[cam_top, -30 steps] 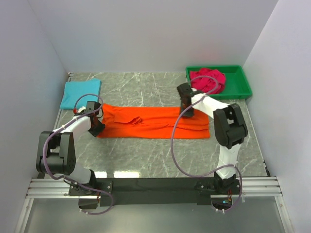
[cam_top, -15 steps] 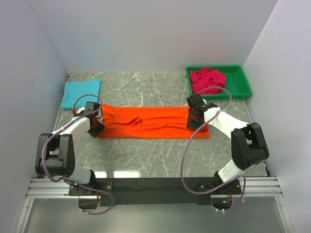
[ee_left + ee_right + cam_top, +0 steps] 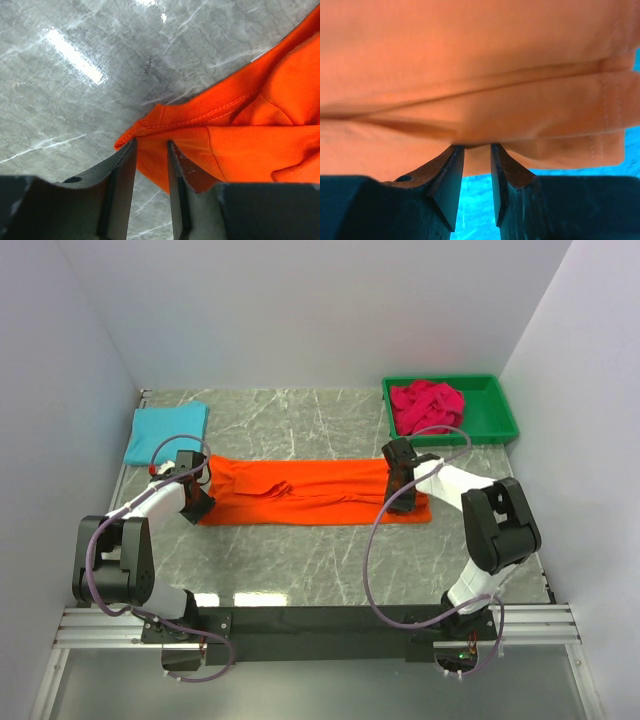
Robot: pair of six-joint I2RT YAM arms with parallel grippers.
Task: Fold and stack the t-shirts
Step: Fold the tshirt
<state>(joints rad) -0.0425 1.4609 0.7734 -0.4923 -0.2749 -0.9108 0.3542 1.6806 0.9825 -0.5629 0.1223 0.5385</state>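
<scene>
The orange t-shirt lies as a long, narrow folded strip across the middle of the table. My left gripper is at its left end, part open over the near-left corner of the cloth; the left wrist view shows orange fabric beneath the parted fingers. My right gripper is down on the strip's right part, part open over a fold of the orange cloth, whose edge lies beneath the fingers. The turquoise t-shirt lies folded at the far left. The crimson t-shirt is crumpled in the bin.
A green plastic bin stands at the far right corner. White walls close in the table on the left, back and right. Grey marble tabletop shows in front of the orange strip.
My right gripper has moved from the strip's far edge toward the near right and down onto the cloth, and its elbow has swung outward. The left gripper has stayed put.
</scene>
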